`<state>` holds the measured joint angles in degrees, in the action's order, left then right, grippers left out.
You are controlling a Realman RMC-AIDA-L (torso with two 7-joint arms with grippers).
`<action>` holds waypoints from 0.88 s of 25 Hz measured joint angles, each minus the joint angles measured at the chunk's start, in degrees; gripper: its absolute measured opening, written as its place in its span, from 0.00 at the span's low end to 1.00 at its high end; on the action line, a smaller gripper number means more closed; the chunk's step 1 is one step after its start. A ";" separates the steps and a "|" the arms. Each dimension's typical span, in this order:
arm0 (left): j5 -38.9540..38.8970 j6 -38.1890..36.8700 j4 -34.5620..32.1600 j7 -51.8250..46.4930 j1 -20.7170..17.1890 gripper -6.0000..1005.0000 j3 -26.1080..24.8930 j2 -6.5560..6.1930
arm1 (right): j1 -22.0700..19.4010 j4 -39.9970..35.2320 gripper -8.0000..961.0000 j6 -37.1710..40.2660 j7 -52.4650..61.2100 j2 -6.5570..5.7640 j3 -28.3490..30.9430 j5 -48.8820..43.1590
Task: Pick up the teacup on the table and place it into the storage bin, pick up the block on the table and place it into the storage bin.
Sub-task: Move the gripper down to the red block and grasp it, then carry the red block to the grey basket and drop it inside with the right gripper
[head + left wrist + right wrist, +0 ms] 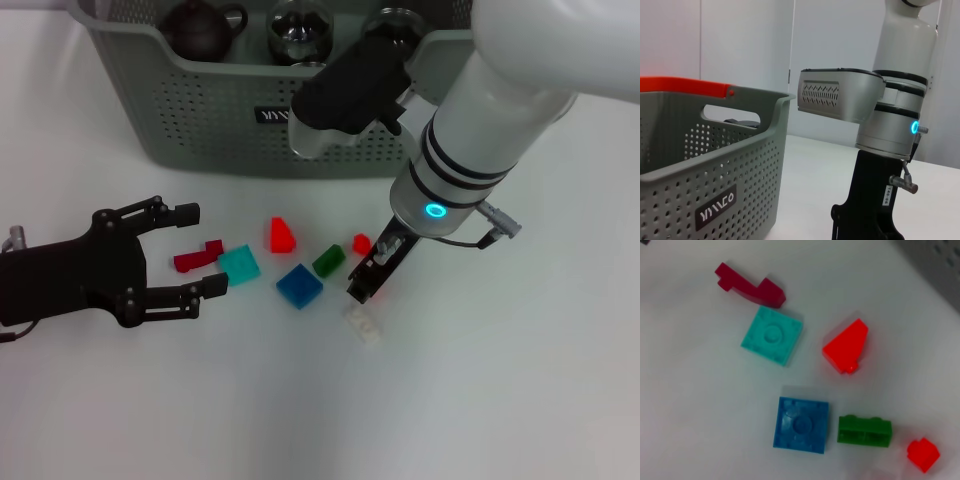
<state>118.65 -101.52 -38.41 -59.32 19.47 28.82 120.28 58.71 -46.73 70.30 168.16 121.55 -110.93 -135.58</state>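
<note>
Head view: the storage bin [230, 120] stands at the far side of the counter [520, 400]. A dark teapot [205, 28] and glassware sit inside it; whether a teacup is among them cannot be told. The blocks lie on the counter just in front of the bin: a dark red block [198, 257], a teal block [239, 265], a red wedge block [281, 235], a blue block [299, 286], a green block [328, 260], a small red block [361, 242] and a white block [364, 326]. The right gripper [368, 278] hangs low over the blocks, between the small red block and the white block, probably lining up a pick. Its jaws are partly open. The left gripper [190, 250] rests on the near side of the bin, beside the dark red block, jaws spread and holding nothing, apparently idle.

Left wrist view: the bin wall fills the near field, with the right arm [890, 115] beside it.

Right wrist view: the camera looks down on the six coloured blocks in front of the bin; none is held.
</note>
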 joint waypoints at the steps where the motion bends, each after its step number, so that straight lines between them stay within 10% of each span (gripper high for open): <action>1: 0.00 0.00 0.00 0.00 -0.02 0.88 0.00 0.02 | 0.00 0.05 0.44 -0.05 0.00 0.00 -0.15 0.01; 22: 0.09 0.15 0.00 0.00 -0.05 0.88 0.00 0.03 | -0.11 -1.73 0.23 0.53 -0.79 -0.43 -0.55 0.43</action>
<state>118.74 -101.37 -38.41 -59.32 19.41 28.83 120.31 58.60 -48.46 70.82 167.38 121.13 -111.47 -135.15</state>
